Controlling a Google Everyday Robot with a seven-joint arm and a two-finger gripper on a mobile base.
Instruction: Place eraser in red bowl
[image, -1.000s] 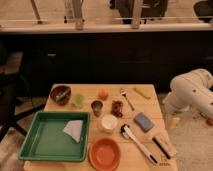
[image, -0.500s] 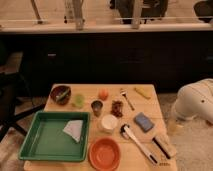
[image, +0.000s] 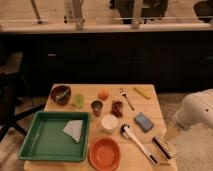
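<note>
Arm (image: 197, 112) lower than before; claw (image: 171, 133) off table's (image: 150, 106) right edge, near eraser (image: 164, 146).

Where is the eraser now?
Camera view: the tan black-edged eraser block lies at the table's front right corner beside the white-handled brush, gripper hovering just beyond it.

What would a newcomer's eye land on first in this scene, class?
The big green tray at the front left of the table and the red bowl beside it stand out first. Next comes the white robot arm at the right edge, its gripper close by the eraser.
</note>
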